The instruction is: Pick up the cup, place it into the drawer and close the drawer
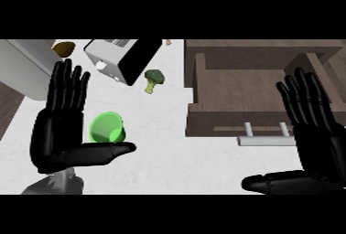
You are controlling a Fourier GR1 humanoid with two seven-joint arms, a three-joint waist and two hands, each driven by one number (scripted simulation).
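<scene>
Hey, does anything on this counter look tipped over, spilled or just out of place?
The green cup stands upright on the counter, mouth showing, beside the open left hand. A piece of broccoli lies loose on the counter near the toaster. The drawer stands open. I see no spill.

Two glossy black hands, the left hand (64, 123) and right hand (312, 137), each with long segmented fingers and a thick thumb; a grey forearm (57, 185) shows behind the left.
</scene>
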